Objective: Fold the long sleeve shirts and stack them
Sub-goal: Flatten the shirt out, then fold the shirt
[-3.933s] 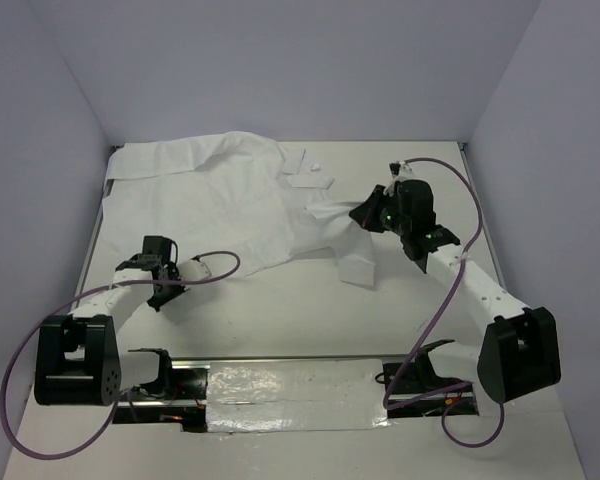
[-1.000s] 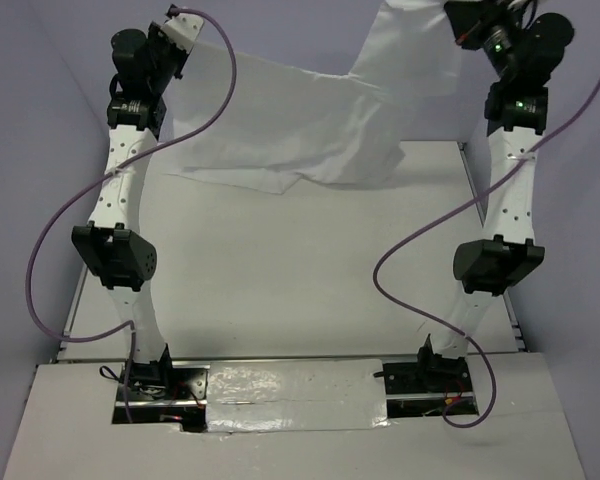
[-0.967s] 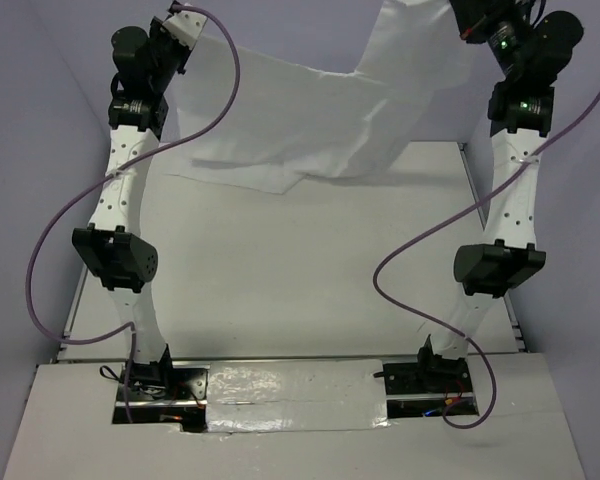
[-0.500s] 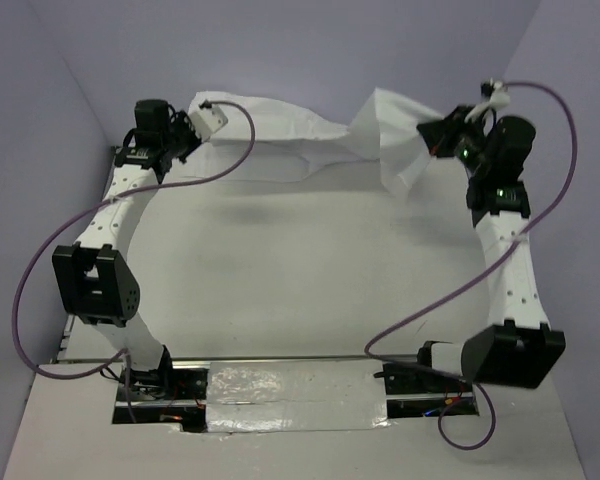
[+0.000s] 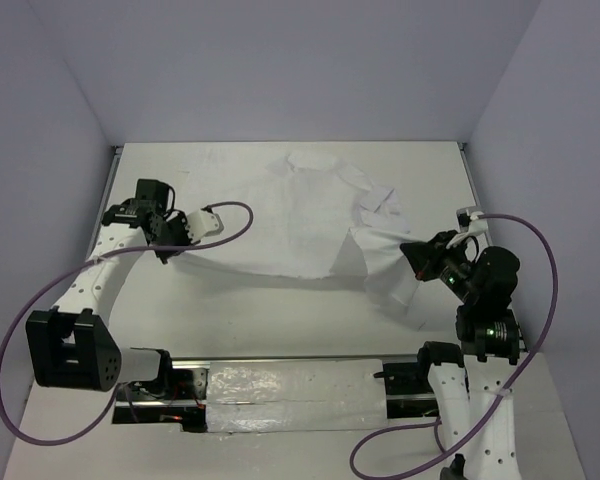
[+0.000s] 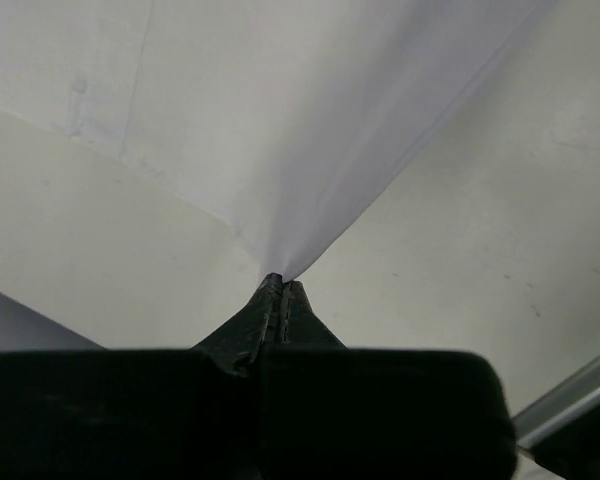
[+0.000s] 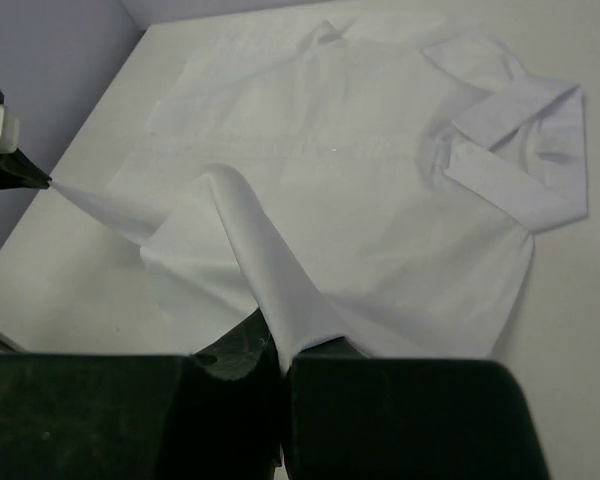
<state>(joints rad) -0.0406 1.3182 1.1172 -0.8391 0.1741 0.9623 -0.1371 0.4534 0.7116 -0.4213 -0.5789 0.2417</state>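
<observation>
So far, I've got the white long sleeve shirt (image 5: 300, 210) spread on the table (image 5: 280, 320), collar to the right. The left gripper (image 5: 168, 250) and right gripper (image 5: 418, 258) are both pinched on its near edge. Folding hasn't begun.

left arm (image 5: 90, 283) and right arm (image 5: 480, 445): white links, chunky black joint housings. purple cable (image 5: 248, 217) looping off each wrist. green LED (image 5: 495, 331) on right. left pincer (image 6: 281, 292) matte black.
</observation>
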